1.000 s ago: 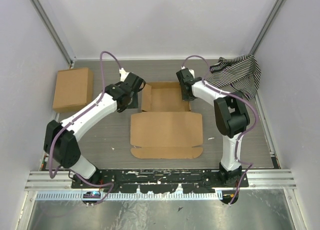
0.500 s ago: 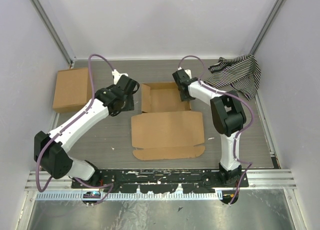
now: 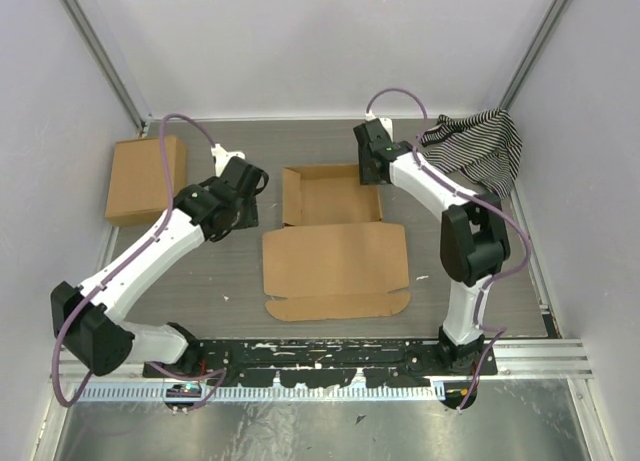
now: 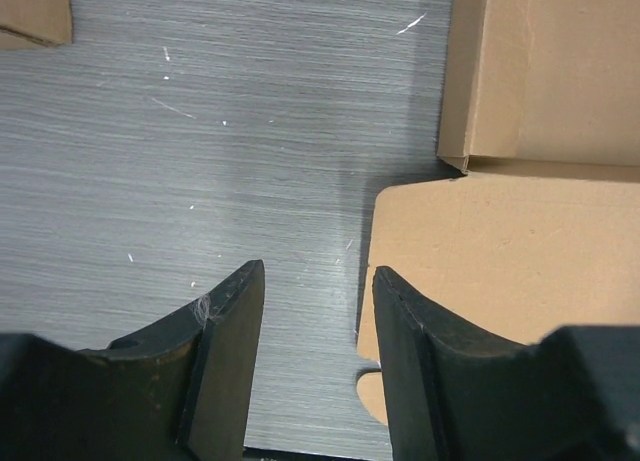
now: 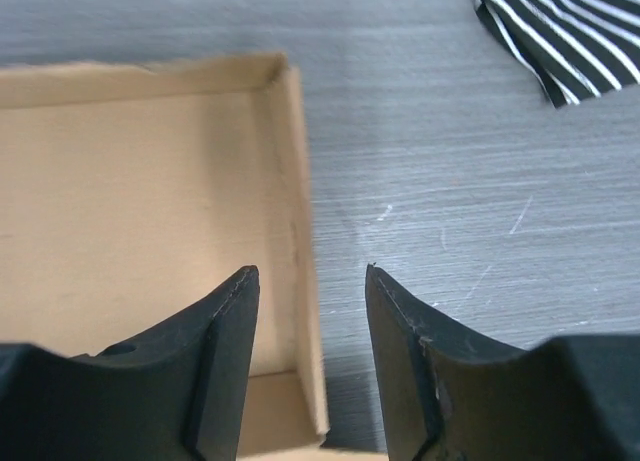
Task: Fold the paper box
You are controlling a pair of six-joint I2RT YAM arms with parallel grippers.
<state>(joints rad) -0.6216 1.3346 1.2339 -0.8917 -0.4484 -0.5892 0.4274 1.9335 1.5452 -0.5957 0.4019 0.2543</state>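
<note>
The paper box lies mid-table: an open tray (image 3: 330, 196) with raised walls at the far side, and its flat lid flap (image 3: 335, 261) toward me. My left gripper (image 3: 243, 207) is open and empty over bare table just left of the box; the left wrist view shows the tray's left wall (image 4: 462, 81) and the flap (image 4: 500, 251) to the right of my fingers (image 4: 318, 321). My right gripper (image 3: 372, 169) is open and hovers over the tray's right wall (image 5: 295, 181), one finger on each side of it, touching nothing that I can see.
A ready-formed brown cardboard box (image 3: 147, 179) sits at the far left, its corner showing in the left wrist view (image 4: 35, 11). A black-and-white striped cloth (image 3: 475, 151) lies at the far right, also in the right wrist view (image 5: 570, 31).
My left gripper has drawn back to the left, away from the tray's left wall. My right gripper has shifted toward the tray's far right corner. The box has barely moved.
</note>
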